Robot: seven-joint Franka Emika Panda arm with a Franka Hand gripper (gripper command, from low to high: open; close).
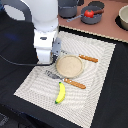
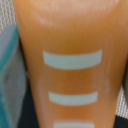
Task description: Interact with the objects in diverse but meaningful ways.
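Note:
An orange-brown bread loaf [image 2: 70, 40] with pale score marks [image 2: 72, 58] fills the wrist view at very close range. In the exterior view the loaf is hidden under my arm. My gripper [image 1: 47, 62] hangs low over the placement mat's edge at the exterior view's left, beside the tan plate [image 1: 69, 65]; its fingers show at the sides of the wrist view. A yellow banana [image 1: 60, 93] lies on the mat in front of the plate. At the back, a red tomato [image 1: 89, 13] sits in a dark bowl.
A striped placemat [image 1: 95, 95] covers a black cloth. An orange-handled fork [image 1: 74, 83] and knife [image 1: 89, 58] flank the plate. Dark pots [image 1: 67, 9] and a pale bowl [image 1: 123, 17] stand on the wooden surface behind.

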